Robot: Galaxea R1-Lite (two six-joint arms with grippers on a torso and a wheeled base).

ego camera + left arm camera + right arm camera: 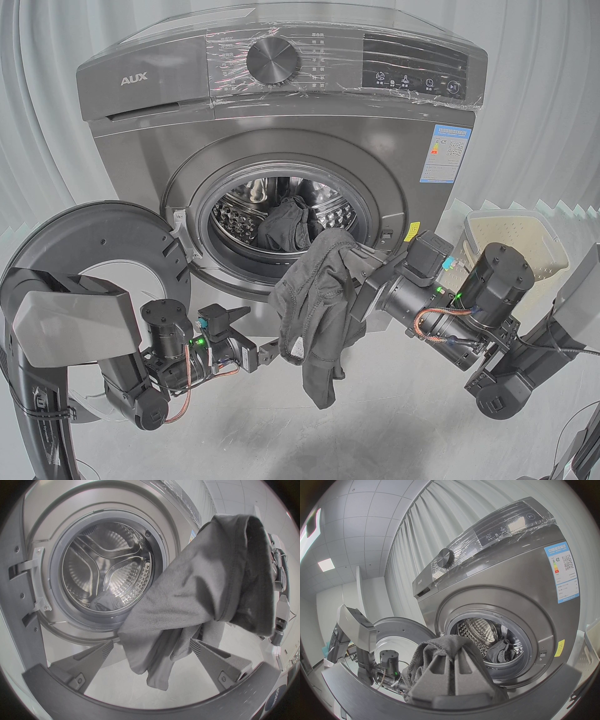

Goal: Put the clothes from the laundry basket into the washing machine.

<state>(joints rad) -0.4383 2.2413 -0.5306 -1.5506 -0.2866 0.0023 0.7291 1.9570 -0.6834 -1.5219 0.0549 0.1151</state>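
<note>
Washing machine (281, 137): one
Round door (94, 237): one
Dark garments: two, the garment in the drum (287, 226) and the hanging garment (315, 306)
Laundry basket (500, 228): one
Grippers: two, the left gripper (270, 351) and the right gripper (454, 673)
Control dial (272, 60): one
Stickers on the machine front: two, a blue label (445, 153) and a yellow sticker (411, 231)

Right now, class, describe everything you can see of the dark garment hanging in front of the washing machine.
The dark grey garment looks like soft, matte knit cloth with stitched hems. It is bunched at its top, where the shut right hand pinches it. It hangs limp in folds before the washing machine's open port, clear of the floor. The open left hand sits by its lower folds; whether they touch cannot be told.
</note>
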